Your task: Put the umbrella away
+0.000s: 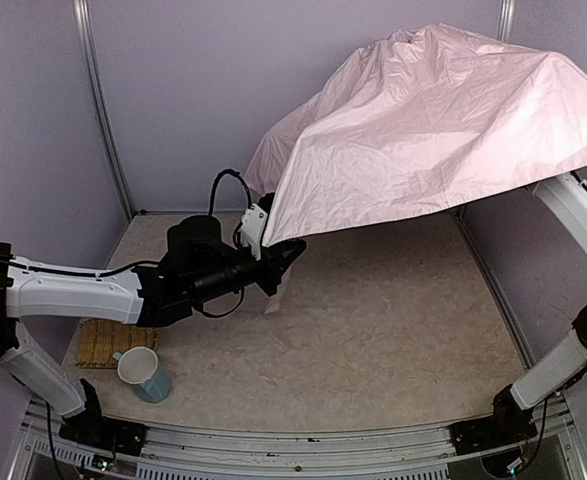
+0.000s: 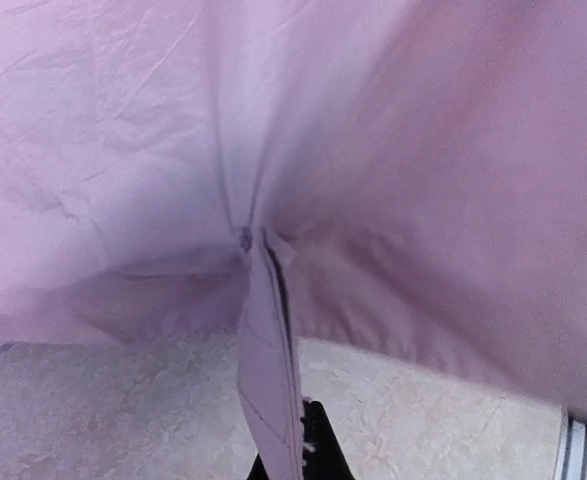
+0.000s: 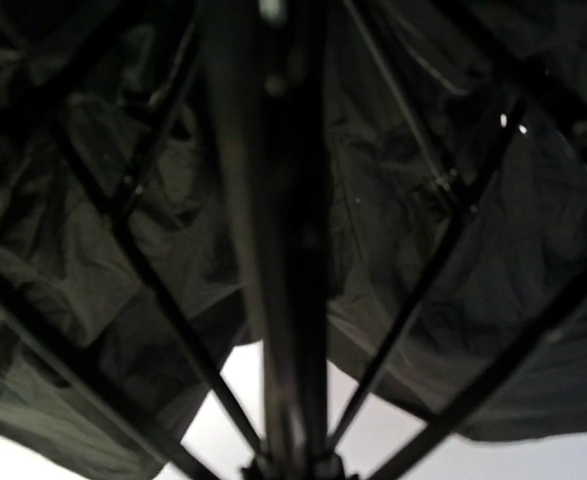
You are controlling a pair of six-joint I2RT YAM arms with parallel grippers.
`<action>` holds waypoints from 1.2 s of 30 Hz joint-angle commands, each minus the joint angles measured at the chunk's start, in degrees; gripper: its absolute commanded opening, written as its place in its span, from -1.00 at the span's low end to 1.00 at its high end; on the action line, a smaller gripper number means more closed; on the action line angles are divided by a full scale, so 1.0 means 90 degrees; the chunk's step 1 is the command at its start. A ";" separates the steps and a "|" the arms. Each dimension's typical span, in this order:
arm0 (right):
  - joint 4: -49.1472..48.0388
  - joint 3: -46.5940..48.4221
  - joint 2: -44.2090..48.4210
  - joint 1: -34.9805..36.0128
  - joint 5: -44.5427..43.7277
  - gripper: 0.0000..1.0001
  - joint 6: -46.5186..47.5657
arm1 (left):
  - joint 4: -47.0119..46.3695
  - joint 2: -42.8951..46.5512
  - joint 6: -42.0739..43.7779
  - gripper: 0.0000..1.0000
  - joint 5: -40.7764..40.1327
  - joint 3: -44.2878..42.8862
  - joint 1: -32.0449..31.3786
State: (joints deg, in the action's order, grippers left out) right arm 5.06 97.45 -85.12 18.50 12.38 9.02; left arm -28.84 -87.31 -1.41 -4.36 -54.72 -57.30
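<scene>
The umbrella [image 1: 443,130] hangs open above the table's back right, its pale pink canopy spread wide. My left gripper [image 1: 285,258] is at the canopy's lower left edge. In the left wrist view a narrow pink strap [image 2: 268,370] runs down from the fabric into the left gripper [image 2: 298,465], which is shut on it. My right arm [image 1: 583,215] reaches under the canopy, which hides its gripper from above. The right wrist view looks up along the black shaft [image 3: 283,250], ribs and black lining [image 3: 473,300]. There the right gripper [image 3: 293,465] is closed around the shaft's base.
A woven mat [image 1: 108,340] lies at the table's left side, with a pale blue cup [image 1: 145,372] upright beside it near the front. Purple walls close in the back and sides. A metal rail [image 1: 293,445] runs along the near edge.
</scene>
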 commanded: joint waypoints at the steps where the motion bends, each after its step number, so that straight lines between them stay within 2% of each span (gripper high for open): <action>1: -0.0048 0.0120 0.0204 -0.0294 0.0102 -1.00 0.0126 | 0.0129 0.1051 0.0220 -1.00 0.1565 0.0721 0.0035; 4: 0.0017 0.0169 0.0255 -0.0502 0.1332 -1.00 -0.0037 | -0.0161 0.1636 0.0324 -1.00 0.2963 0.1423 0.0041; 7: 0.0428 0.0447 0.0217 -0.0531 0.2878 -1.00 0.0050 | -0.0024 0.1960 0.0386 -1.00 0.3943 0.1611 0.0034; 10: 0.1016 0.0500 0.0170 -0.0515 0.3928 -1.00 0.0501 | 0.0467 0.2176 0.0723 -1.00 0.4380 0.1606 0.0036; 12: 0.1334 0.0337 0.0303 -0.0475 0.4053 -1.00 0.0871 | 0.0937 0.2268 0.1118 -1.00 0.4297 0.1544 0.0068; 16: 0.1832 0.0173 0.0557 -0.0445 0.3715 -1.00 0.1346 | 0.1805 0.2189 0.1771 -1.00 0.4042 0.1281 0.0340; 20: 0.1981 0.0024 0.0826 -0.0291 0.3614 -1.00 0.1648 | 0.1863 0.1633 0.2113 -1.00 0.3442 0.1010 0.0961; 22: 0.2067 -0.0099 0.0933 -0.0059 0.3545 -1.00 0.1834 | 0.1918 0.1084 0.2268 -1.00 0.3116 0.0460 0.1304; 27: 0.2313 -0.0485 0.1125 0.0979 0.2648 -1.00 0.2735 | 0.2240 -0.0518 0.2821 -1.00 0.2981 -0.1259 0.1798; 31: 0.2459 -0.0714 0.1116 0.1860 0.1818 -1.00 0.3125 | 0.2567 -0.1835 0.2843 -1.00 0.2932 -0.2614 0.2039; 36: 0.1816 -0.1935 0.1312 0.2922 0.0472 -1.00 0.3622 | 0.2053 -0.2721 0.2964 -1.00 0.2865 -0.3060 0.2083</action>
State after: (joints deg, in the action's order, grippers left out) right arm 24.03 87.33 -75.55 37.56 25.12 37.34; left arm -8.05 -107.87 23.86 23.22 -80.27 -38.87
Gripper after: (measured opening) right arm 0.160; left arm 0.006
